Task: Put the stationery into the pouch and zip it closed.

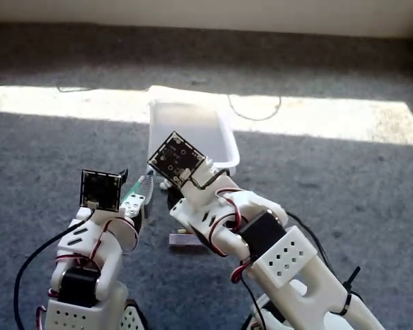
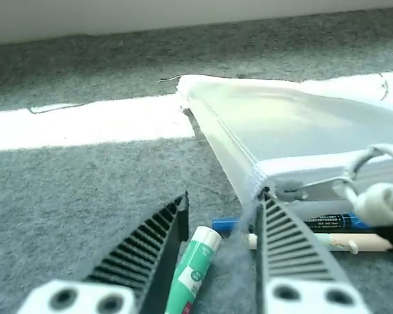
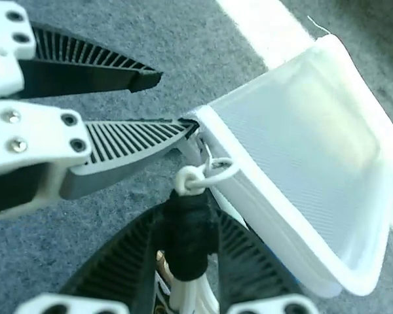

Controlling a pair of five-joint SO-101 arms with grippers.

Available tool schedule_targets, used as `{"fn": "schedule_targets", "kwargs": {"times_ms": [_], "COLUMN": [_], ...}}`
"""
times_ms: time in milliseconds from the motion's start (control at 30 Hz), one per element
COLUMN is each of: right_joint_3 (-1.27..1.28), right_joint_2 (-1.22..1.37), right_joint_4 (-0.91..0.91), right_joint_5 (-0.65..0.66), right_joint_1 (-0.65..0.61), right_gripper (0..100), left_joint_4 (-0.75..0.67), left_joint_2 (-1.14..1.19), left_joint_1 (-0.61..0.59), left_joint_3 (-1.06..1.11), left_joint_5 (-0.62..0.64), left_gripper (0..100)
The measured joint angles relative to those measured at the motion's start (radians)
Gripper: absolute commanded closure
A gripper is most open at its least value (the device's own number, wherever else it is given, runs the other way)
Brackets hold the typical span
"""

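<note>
1. Pouch position. The translucent white plastic pouch (image 1: 189,130) is tipped up on the grey carpeted counter (image 1: 344,192), its zipper edge facing my two arms.

2. Right claw (image 3: 190,222). It is pressed together on the black-wrapped zipper pull (image 3: 191,245). A white cord loop (image 3: 209,171) links the pull to the zipper end at the pouch corner. I judge that this grip is there to work the zipper.

3. Left claw (image 2: 224,203). It is spread. One fingertip touches the pouch corner, probably to brace it against the zipper's drag. The green-and-white glue stick (image 2: 195,265) lies between the fingers, not pinched.

4. Stationery. The blue marker (image 2: 327,222) and the cream-coloured pen (image 2: 354,243) lie on the counter just beside the pouch's near edge. Nothing is loaded yet, so loading and zipping remain.
</note>
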Motion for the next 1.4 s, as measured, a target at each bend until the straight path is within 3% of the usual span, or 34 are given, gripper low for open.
{"fn": "schedule_targets", "kwargs": {"times_ms": [167, 400, 800, 1100, 1400], "right_joint_3": [0.0, 0.0, 0.0, -0.005, -0.008], "right_joint_2": [0.0, 0.0, 0.0, -0.002, -0.002], "right_joint_4": [0.0, 0.0, 0.003, 0.141, 0.152], "right_joint_5": [0.0, 0.002, 0.002, 0.002, -0.035], "right_joint_1": [0.0, 0.012, 0.06, 0.112, 0.167], "right_gripper": [99.3, 99.3, 99.3, 99.3, 99.3], "left_joint_4": [0.0, -0.005, -0.005, -0.005, -0.005], "left_joint_2": [0.0, 0.0, 0.0, 0.011, 0.011], "left_joint_1": [0.0, -0.066, -0.098, -0.118, -0.118], "left_joint_3": [0.0, 0.0, 0.0, 0.0, 0.0], "left_joint_5": [0.0, -0.002, -0.002, -0.002, -0.002], "left_gripper": [86, 99, 99, 99, 99]}}
